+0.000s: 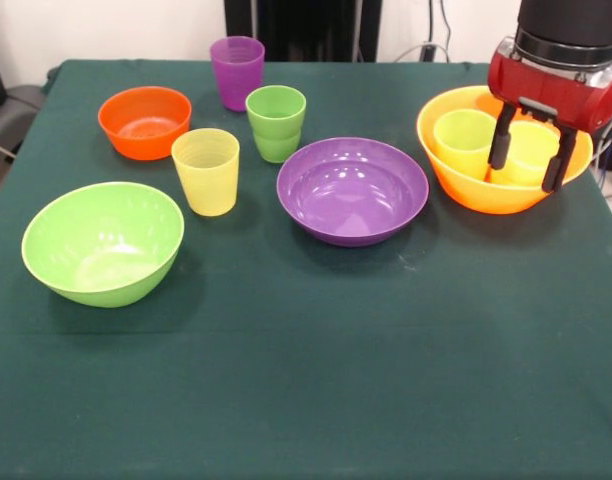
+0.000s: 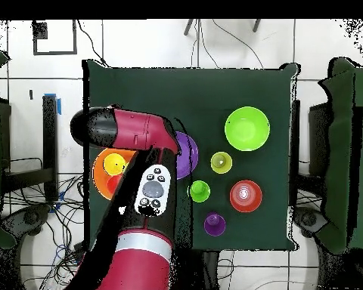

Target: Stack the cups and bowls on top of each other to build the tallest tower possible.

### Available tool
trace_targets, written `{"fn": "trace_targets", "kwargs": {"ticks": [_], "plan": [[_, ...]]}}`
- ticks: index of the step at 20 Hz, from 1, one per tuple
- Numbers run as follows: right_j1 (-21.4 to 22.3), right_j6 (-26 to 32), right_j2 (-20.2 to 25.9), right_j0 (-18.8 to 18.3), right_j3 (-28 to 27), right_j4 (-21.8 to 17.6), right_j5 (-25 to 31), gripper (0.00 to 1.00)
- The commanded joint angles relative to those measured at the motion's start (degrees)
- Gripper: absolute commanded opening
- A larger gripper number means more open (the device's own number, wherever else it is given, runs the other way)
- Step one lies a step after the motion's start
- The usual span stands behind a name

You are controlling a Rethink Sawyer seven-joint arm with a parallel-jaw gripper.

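On the green cloth, left to right: my deep lime green plastic bowl (image 1: pixel 103 243), small orange bowl (image 1: pixel 145 121), ribbed pale yellow cup (image 1: pixel 206 170), purple cup (image 1: pixel 237 72), lime green cup (image 1: pixel 276 122) and shallow purple bowl (image 1: pixel 352 190) stand unstacked. My gripper (image 1: pixel 531 158), fingers spread, hangs over the two yellow cups in the large yellow-orange bowl (image 1: pixel 466 186). I judge the tower barely begun.

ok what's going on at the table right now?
The gripper, open, hangs over the yellow-orange bowl, its fingers above the two yellowish cups standing inside. No tower yet: the purple bowl, lime bowl, orange bowl and three more cups stand apart on the table.
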State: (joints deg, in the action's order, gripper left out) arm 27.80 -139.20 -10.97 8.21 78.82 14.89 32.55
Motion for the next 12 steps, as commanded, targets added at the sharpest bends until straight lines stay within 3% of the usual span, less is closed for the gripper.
{"fn": "trace_targets", "kwargs": {"ticks": [1,12], "plan": [[-4.2,-6.6,3.0,0.9,4.6,-1.4,-3.1,1.0],[-5.6,-8.2,2.4,2.3,6.0,-1.0,-5.8,1.0]]}}
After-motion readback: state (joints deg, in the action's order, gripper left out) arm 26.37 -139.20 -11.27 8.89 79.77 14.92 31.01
